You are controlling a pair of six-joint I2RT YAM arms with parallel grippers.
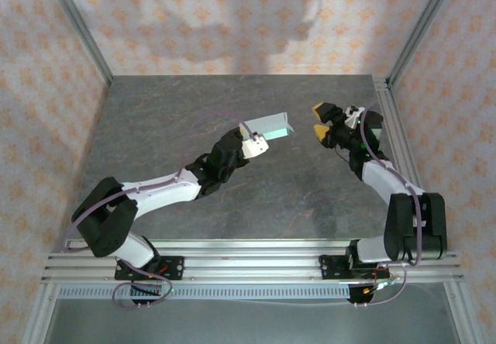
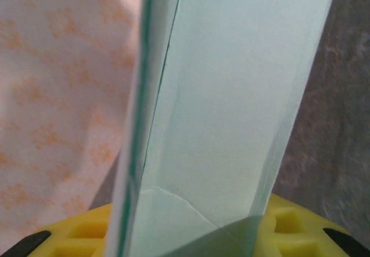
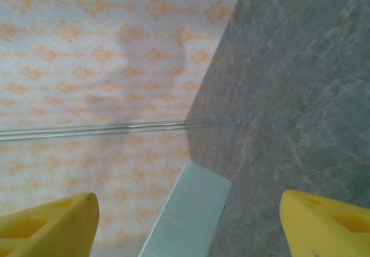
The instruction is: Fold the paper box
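The paper box (image 1: 273,127) is a pale mint-blue folded box, held above the dark table (image 1: 194,104) near the middle. My left gripper (image 1: 257,141) is shut on its near end. In the left wrist view the paper box (image 2: 231,95) rises from between the yellow fingers (image 2: 289,225), one long edge toward the camera. My right gripper (image 1: 319,121) stands open just right of the box's free end, not touching it. In the right wrist view the paper box (image 3: 193,210) pokes up between the wide-apart yellow fingertips (image 3: 52,222), with gaps on both sides.
Patterned walls (image 1: 232,18) with metal frame posts (image 1: 77,26) enclose the table on three sides. An aluminium rail (image 1: 248,263) runs along the near edge. Bare dark tabletop lies under and around both arms.
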